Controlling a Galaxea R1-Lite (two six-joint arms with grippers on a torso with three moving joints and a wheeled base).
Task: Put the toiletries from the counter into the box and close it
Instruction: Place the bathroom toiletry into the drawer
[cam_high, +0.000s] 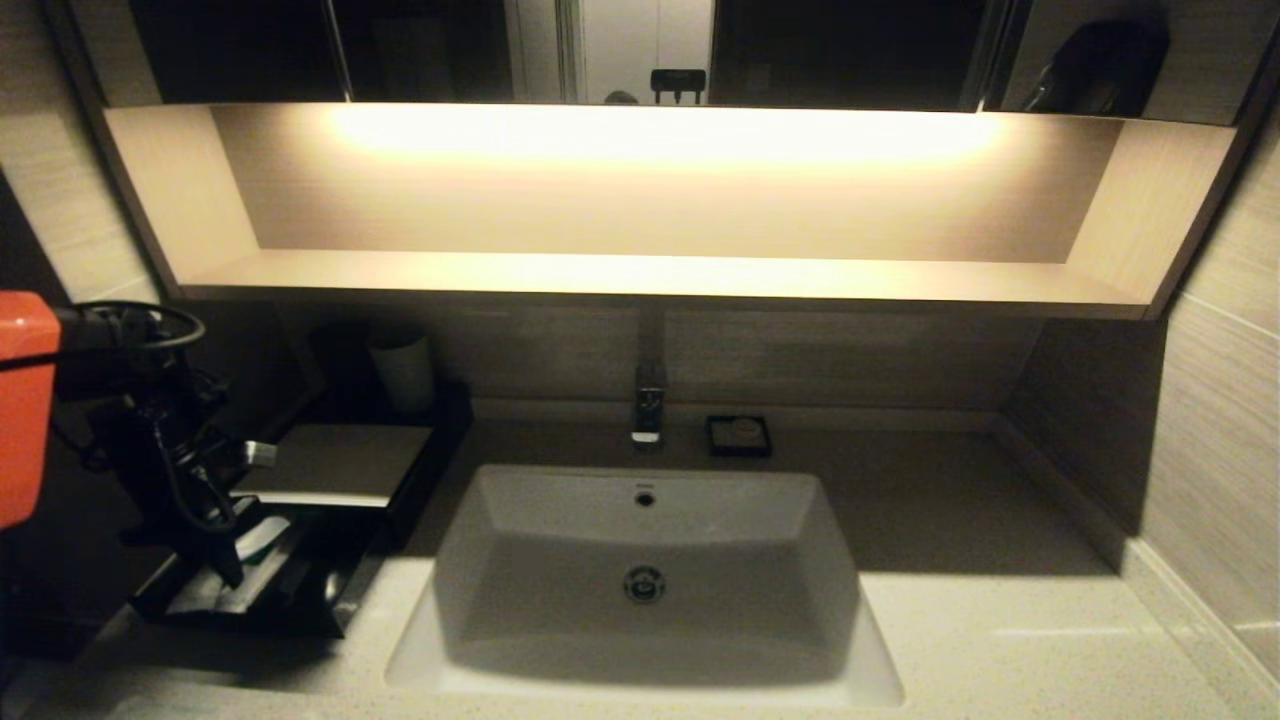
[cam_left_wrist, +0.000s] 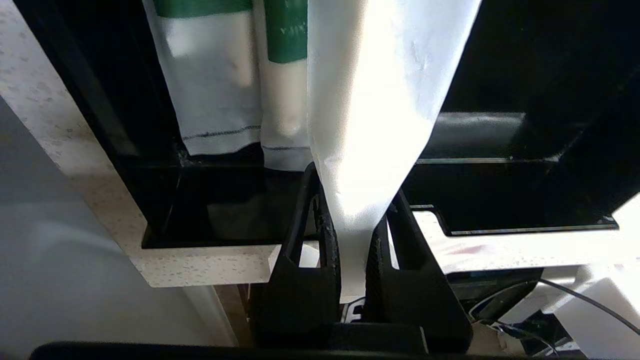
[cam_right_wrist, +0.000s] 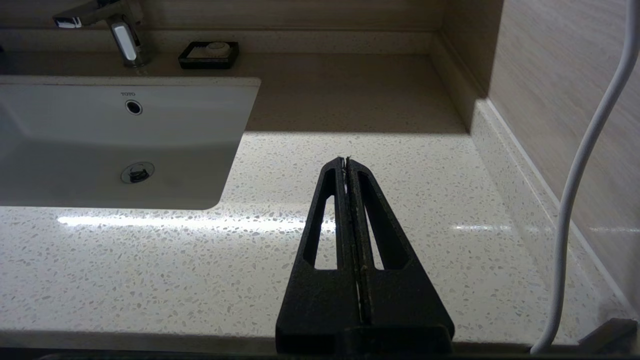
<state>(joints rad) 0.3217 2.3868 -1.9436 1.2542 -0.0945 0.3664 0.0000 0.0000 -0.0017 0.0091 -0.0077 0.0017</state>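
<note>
The black box (cam_high: 340, 462) with its pale beige top stands at the counter's (cam_high: 1000, 640) back left, its black drawer (cam_high: 300, 600) pulled out toward me. My left gripper (cam_high: 228, 560) is over the open drawer. In the left wrist view the gripper (cam_left_wrist: 352, 185) is shut on the narrow end of a white sachet (cam_left_wrist: 370, 100) that reaches into the drawer (cam_left_wrist: 500, 200). Two white sachets with green marks (cam_left_wrist: 215, 100) lie in the drawer beside it. My right gripper (cam_right_wrist: 346, 160) is shut and empty, low over the bare counter (cam_right_wrist: 150, 260) right of the basin.
The white basin (cam_high: 645, 560) sits mid-counter with a tap (cam_high: 648, 410) behind it. A small black square dish (cam_high: 739, 436) stands right of the tap. A pale upright cup (cam_high: 403, 372) stands behind the box. Walls close in on the right and the back.
</note>
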